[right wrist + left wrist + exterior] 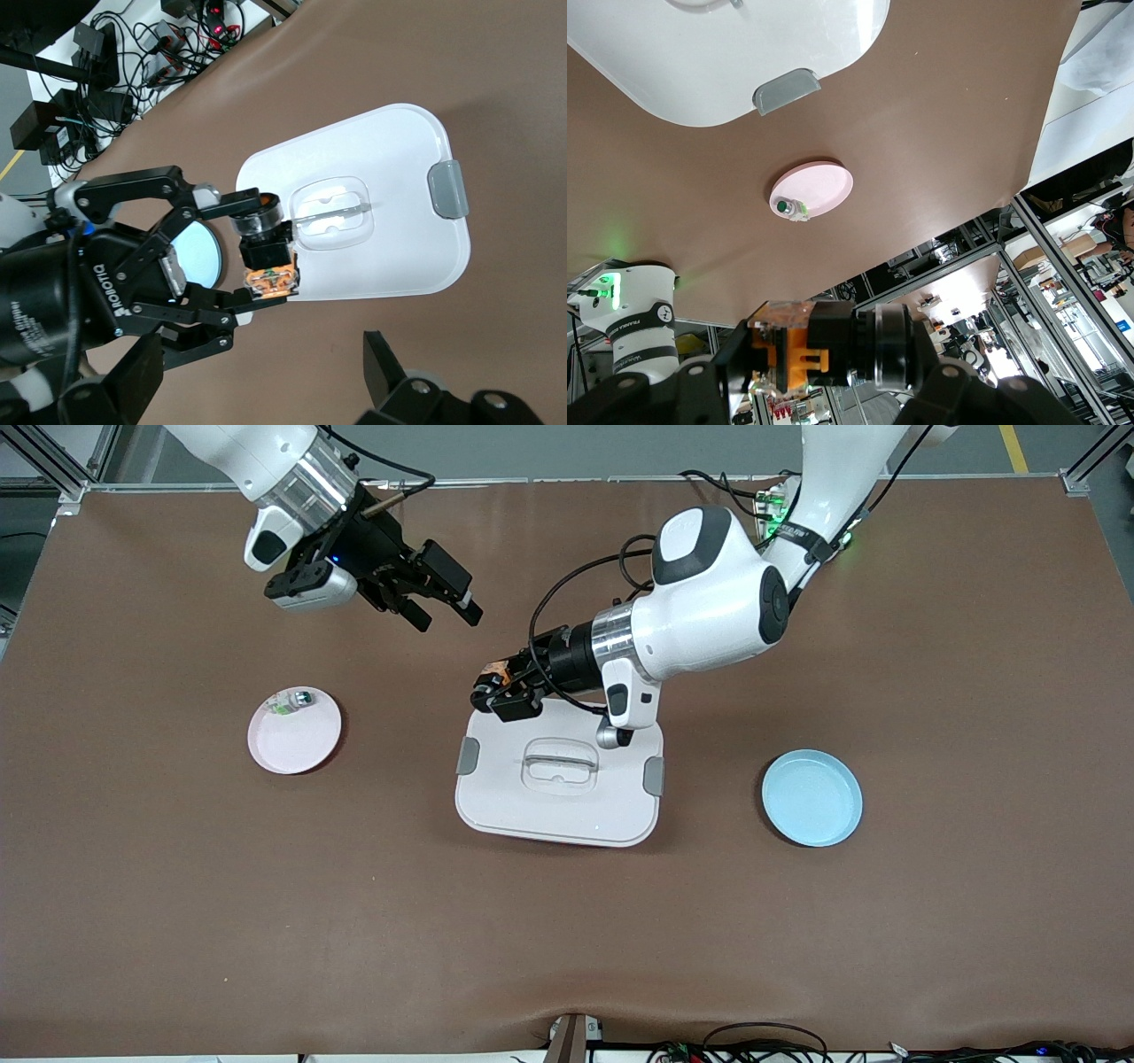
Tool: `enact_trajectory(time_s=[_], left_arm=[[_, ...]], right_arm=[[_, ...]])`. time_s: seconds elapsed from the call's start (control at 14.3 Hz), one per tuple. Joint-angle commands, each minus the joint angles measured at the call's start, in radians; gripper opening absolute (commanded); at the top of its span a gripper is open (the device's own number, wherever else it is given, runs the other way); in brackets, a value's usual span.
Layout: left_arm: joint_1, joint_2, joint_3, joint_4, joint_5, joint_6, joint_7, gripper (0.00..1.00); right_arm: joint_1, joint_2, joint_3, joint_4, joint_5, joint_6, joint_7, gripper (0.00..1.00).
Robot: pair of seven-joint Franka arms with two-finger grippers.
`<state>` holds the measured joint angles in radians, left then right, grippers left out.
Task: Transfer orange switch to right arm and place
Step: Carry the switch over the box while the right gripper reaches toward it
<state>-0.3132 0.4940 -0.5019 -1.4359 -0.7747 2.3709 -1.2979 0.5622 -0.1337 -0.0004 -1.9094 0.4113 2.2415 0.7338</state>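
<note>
My left gripper (pixel 494 688) is shut on the orange switch (pixel 498 675), a small black cylinder with an orange-marked end, and holds it over the edge of the white tray (pixel 532 806) that lies toward the robots. In the left wrist view the switch (pixel 788 350) lies crosswise between the fingers (pixel 726 363). My right gripper (pixel 443 613) is open and empty in the air, over bare table toward the right arm's end, apart from the switch. In the right wrist view the switch (pixel 264 239) shows in the other gripper, ahead of my open right gripper (pixel 257 390).
A pink plate (pixel 301 740) toward the right arm's end holds a small clear-and-green part (pixel 292 701). A light blue plate (pixel 812 797) lies toward the left arm's end. The white tray has grey side clips (pixel 467 755) and a clear middle recess (pixel 558 766).
</note>
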Motion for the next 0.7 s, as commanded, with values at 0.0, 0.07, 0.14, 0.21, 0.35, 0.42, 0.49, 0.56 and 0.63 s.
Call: enact_trajectory(time_s=[0.0, 0.07, 0.14, 0.21, 0.35, 0.42, 0.49, 0.56, 0.63], left_arm=[[-0.009, 0.009, -0.001, 0.023, -0.015, 0.013, -0.015, 0.00], [-0.009, 0.009, -0.001, 0.023, -0.015, 0.013, -0.015, 0.00], [-0.009, 0.009, 0.000, 0.023, -0.015, 0.013, -0.015, 0.00], [-0.009, 0.009, -0.001, 0.023, -0.015, 0.013, -0.014, 0.00], [-0.011, 0.009, -0.001, 0.023, -0.015, 0.013, -0.015, 0.00], [-0.009, 0.009, -0.001, 0.023, -0.015, 0.013, -0.015, 0.00], [-0.009, 0.011, -0.001, 0.023, -0.017, 0.013, -0.017, 0.00], [-0.009, 0.011, 0.000, 0.023, -0.017, 0.013, -0.017, 0.00], [-0.009, 0.011, 0.000, 0.023, -0.017, 0.013, -0.026, 0.00]], right_arm=[[0.010, 0.015, -0.010, -0.013, 0.003, 0.013, -0.008, 1.00], [0.010, 0.026, -0.010, -0.011, 0.003, 0.027, -0.008, 1.00], [0.012, 0.035, -0.009, -0.011, 0.004, 0.044, -0.007, 1.00], [0.012, 0.049, -0.009, -0.008, 0.004, 0.052, -0.007, 1.00], [0.012, 0.068, -0.009, -0.007, 0.009, 0.072, -0.005, 1.00], [0.013, 0.077, -0.009, -0.007, 0.011, 0.076, -0.005, 1.00], [0.019, 0.085, -0.009, -0.005, 0.011, 0.078, -0.005, 1.00], [0.024, 0.092, -0.009, -0.005, 0.011, 0.087, -0.004, 1.00], [0.027, 0.100, -0.009, -0.002, 0.012, 0.093, 0.001, 1.00]])
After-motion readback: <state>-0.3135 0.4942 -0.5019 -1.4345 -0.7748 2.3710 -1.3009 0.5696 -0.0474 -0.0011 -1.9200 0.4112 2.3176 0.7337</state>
